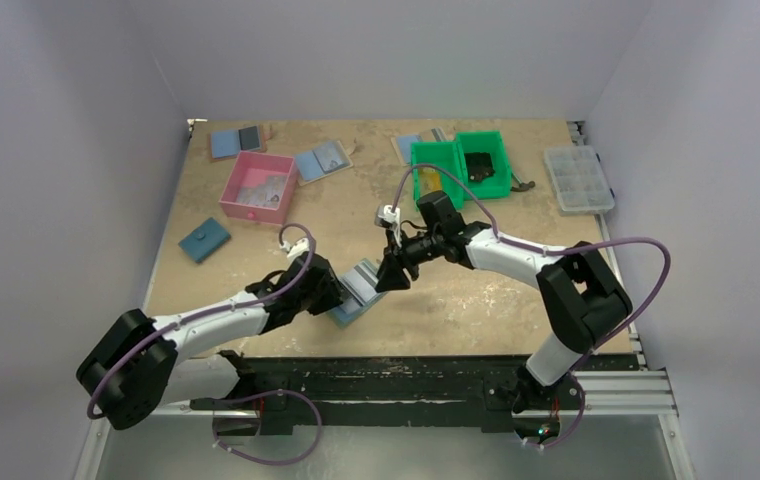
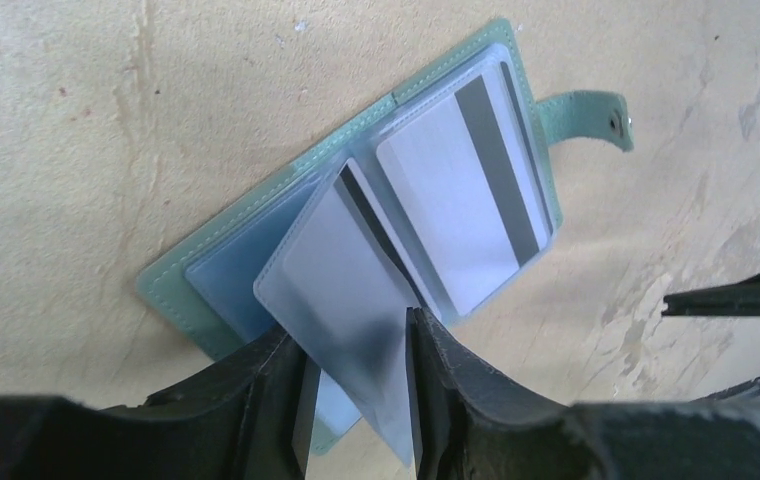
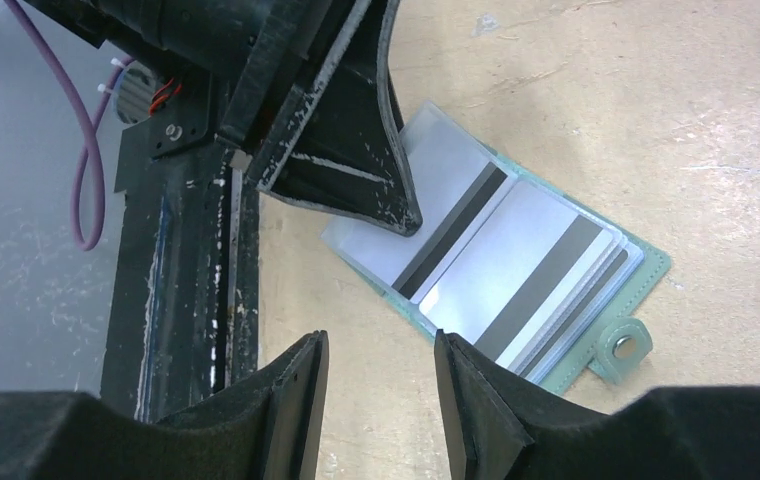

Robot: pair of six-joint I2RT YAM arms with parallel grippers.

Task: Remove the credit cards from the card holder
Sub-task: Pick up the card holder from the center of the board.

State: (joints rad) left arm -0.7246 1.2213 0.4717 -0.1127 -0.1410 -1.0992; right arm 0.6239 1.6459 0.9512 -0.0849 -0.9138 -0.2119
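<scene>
**Both arms meet close to the desk's near edge**

Your left arm (image 1: 206,318) reaches low from its base toward the right. The left gripper (image 2: 351,335) points down at the desk with its jaws partly apart, and a clear card sleeve is between them. Your right arm (image 1: 516,255) bends at the elbow by the desk's right edge and stretches leftward. The right gripper (image 3: 381,350) hangs just beside the left one, jaws apart with nothing between them.

White links (image 1: 516,255) and black joints (image 1: 583,297) (purple cables (image 1: 659,272) trailing) carry a black left hand (image 1: 341,291) and right hand (image 1: 393,277).
</scene>
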